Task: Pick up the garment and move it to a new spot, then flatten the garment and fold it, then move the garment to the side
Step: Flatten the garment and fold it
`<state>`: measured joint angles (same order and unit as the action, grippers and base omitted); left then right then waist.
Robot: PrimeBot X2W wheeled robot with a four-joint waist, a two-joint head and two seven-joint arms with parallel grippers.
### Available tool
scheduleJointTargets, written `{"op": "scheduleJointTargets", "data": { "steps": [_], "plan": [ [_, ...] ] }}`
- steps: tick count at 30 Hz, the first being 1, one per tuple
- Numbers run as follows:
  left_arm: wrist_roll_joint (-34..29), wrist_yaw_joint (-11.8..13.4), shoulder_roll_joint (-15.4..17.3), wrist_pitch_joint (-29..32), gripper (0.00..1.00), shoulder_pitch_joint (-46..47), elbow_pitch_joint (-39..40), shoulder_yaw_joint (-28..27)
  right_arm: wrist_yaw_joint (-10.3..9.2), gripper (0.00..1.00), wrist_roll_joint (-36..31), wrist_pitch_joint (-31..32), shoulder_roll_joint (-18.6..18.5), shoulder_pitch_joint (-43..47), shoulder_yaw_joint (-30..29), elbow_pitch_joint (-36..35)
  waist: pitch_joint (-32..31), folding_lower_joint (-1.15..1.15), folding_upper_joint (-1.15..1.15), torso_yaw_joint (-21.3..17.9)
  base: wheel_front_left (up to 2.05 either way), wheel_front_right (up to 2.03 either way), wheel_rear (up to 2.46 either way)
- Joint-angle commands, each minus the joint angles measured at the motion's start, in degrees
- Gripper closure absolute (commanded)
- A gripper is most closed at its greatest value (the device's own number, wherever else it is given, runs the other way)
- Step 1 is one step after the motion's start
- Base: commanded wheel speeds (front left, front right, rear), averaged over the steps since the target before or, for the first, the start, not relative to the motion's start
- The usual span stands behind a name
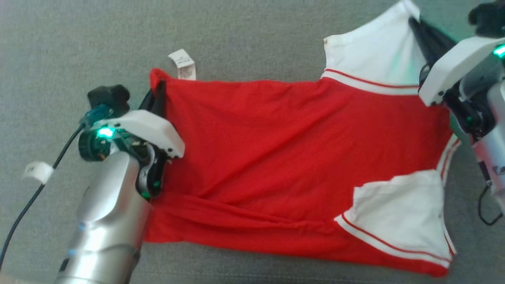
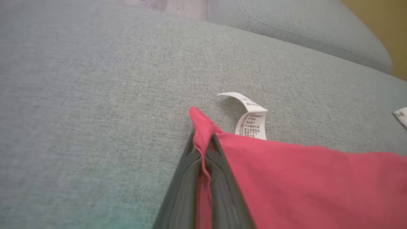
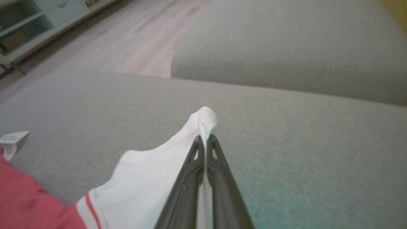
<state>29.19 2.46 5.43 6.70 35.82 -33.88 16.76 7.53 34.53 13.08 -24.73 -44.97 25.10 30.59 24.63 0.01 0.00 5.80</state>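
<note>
Red T-shirt (image 1: 284, 157) is spread mostly flat across grey sofa cushion (image 1: 252, 35), with wrinkles and a fold along the lower edge. Left claw (image 1: 158, 92) is seen clamped shut on the red hem corner at the shirt's left end; in the left wrist view the red cloth is pinched between the dark fingers (image 2: 222, 178). Care label (image 1: 182, 64) is stuck out onto the cushion just beside that corner. Right claw (image 1: 414, 23) is closed on the tip of the upper white sleeve (image 1: 375, 55); the white cloth is seen nipped at the fingertips (image 3: 194, 159). Lower white sleeve (image 1: 398, 213) is laid flat over the red body near the right end. Wooden floor (image 3: 127, 41) is seen beyond the cushion.
</note>
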Motion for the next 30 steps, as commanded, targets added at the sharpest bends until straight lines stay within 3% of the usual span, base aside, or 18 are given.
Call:
{"op": "scheduleJointTargets", "data": {
  "steps": [1, 6, 12, 18, 24, 25, 26, 27, 28, 29, 30],
  "plan": [
    [0.12, 0.31, 2.69, -0.86, 1.0, -0.96, 1.21, -2.12, -0.04, 1.0, 0.61, -2.16, -1.28, 1.46, -0.52, -3.3, -1.66, -0.01, 0.0, -0.96, 0.0, 0.0, 0.0],
    [0.7, 1.09, 5.36, -2.6, 1.0, -3.52, 5.45, -4.19, -0.04, 1.0, 0.13, -7.19, -1.96, 6.16, -3.81, -11.29, -4.67, -0.01, 0.0, -3.05, 0.0, 0.0, 0.0],
    [1.8, 2.78, 7.5, -1.67, 1.0, -9.97, 14.96, -5.83, -0.04, 1.0, -1.41, -7.15, -0.84, 18.24, -9.42, -23.25, -7.71, -0.01, 0.0, -4.81, 0.0, 0.0, 0.0],
    [4.05, 6.26, 8.67, 1.11, 1.0, -21.93, 25.56, -8.03, -0.04, 1.0, -2.12, -4.98, 4.4, 34.56, -13.14, -32.06, -9.27, -0.01, 0.0, -6.73, 0.0, 0.0, 0.0],
    [7.38, 8.81, 7.15, 2.84, 1.0, -32.13, 31.57, -9.5, -0.04, 1.0, -2.3, -3.96, 10.84, 45.8, -16.54, -31.33, -9.8, -0.01, 0.0, -7.62, 0.0, 0.0, 0.0],
    [7.71, 9.03, 6.98, 3.37, 1.0, -33.2, 31.75, -9.37, -0.04, 0.64, -1.87, -3.59, 11.84, 47.04, -16.68, -30.82, -9.94, -0.01, 0.0, -7.69, 0.0, 0.0, 0.0],
    [7.9, 9.19, 6.88, 3.77, 1.0, -34.06, 31.8, -9.21, -0.04, 0.0, -2.0, -3.43, 12.46, 48.0, -16.85, -30.43, -10.06, -0.01, 0.0, -7.77, 0.0, 0.0, 0.0],
    [7.97, 9.25, 6.85, 3.8, 0.76, -34.6, 31.68, -9.15, -0.04, 0.0, -1.84, -3.42, 13.15, 48.76, -16.88, -30.26, -10.19, -0.01, 0.0, -7.81, 0.0, 0.0, 0.0],
    [8.04, 9.29, 6.83, 4.0, 0.27, -35.09, 31.24, -9.0, -0.04, 0.0, -1.65, -3.23, 13.68, 49.45, -16.78, -30.14, -10.42, -0.01, 0.0, -7.9, 0.0, 0.0, 0.0],
    [7.92, 9.41, 6.86, 4.08, 0.0, -35.53, 30.86, -8.82, -0.04, 0.0, -1.79, -3.18, 13.96, 49.98, -16.72, -30.15, -10.61, -0.01, 0.0, -8.01, 0.0, 0.0, 0.0],
    [7.78, 9.54, 6.8, 3.83, 0.0, -35.88, 30.58, -8.75, -0.04, 0.0, -1.82, -3.44, 14.25, 50.38, -16.63, -30.4, -10.9, -0.01, 0.0, -8.11, 0.0, 0.0, 0.0]
  ]
}}
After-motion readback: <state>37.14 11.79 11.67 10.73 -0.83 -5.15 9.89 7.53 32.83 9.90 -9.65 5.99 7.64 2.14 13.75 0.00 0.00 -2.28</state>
